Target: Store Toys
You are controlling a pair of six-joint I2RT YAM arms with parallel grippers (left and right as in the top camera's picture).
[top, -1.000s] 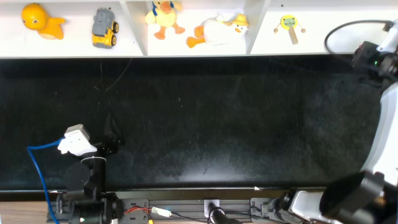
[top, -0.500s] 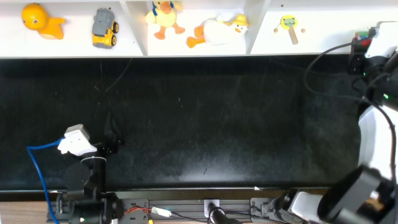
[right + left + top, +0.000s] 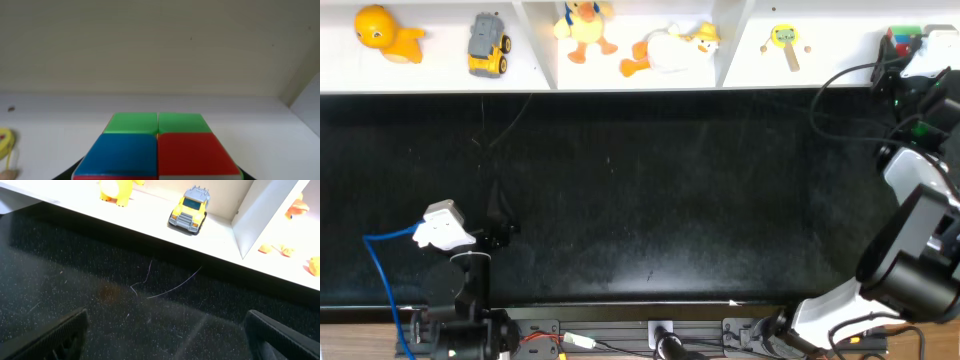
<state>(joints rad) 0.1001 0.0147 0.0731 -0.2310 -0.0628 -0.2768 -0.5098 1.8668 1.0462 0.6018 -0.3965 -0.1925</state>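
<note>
My right gripper grasps the 2-by-2 colour cube in the far-right shelf compartment, right of 1 small yellow toy. My left gripper sits near-left over the black mat, fingers spread.

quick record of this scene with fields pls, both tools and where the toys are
right tool: shut on colour cube, at far-right bay of shelf
left tool: open, over black mat
toys on shelf: yellow duck, yellow truck, plush duck, white plush duck, small green toy
</note>
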